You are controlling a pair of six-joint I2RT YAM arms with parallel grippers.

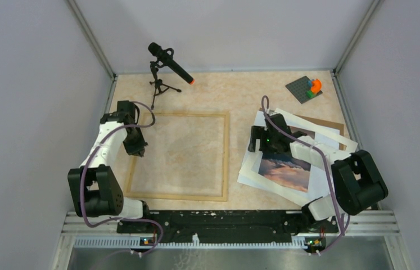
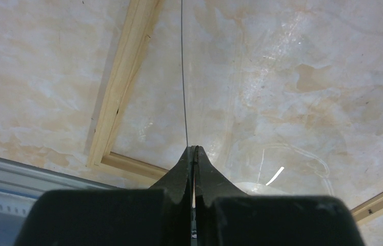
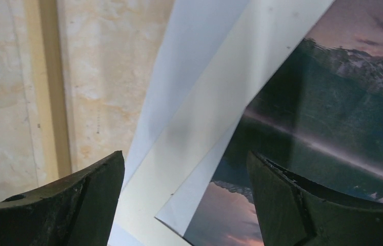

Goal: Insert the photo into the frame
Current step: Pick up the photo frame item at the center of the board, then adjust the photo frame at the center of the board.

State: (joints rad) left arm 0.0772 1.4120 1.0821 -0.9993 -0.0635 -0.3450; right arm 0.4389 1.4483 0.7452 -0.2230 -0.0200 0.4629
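One frame (image 1: 226, 154) lies flat on the surface (image 1: 241, 93), left of centre; one photo (image 1: 286, 171) lies face up on white sheets (image 1: 251, 171) to its right. I count two pincers: my left pincer (image 2: 194, 151) pressed together over the frame's left side, my right pincer (image 3: 185, 166) spread above the photo's corner.

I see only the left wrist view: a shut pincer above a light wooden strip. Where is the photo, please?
Observer: The white paper sheet printed with a sunset landscape lies to the right of the large thin light wooden frame, outside it.
Operator: Does the right pincer hold it?
Observer: No. The right pincer is open and hovers over that sheet's corner.
Operator: What is under the photo?
Observer: Plain white sheets, and a brown backing board shows at their far edge.
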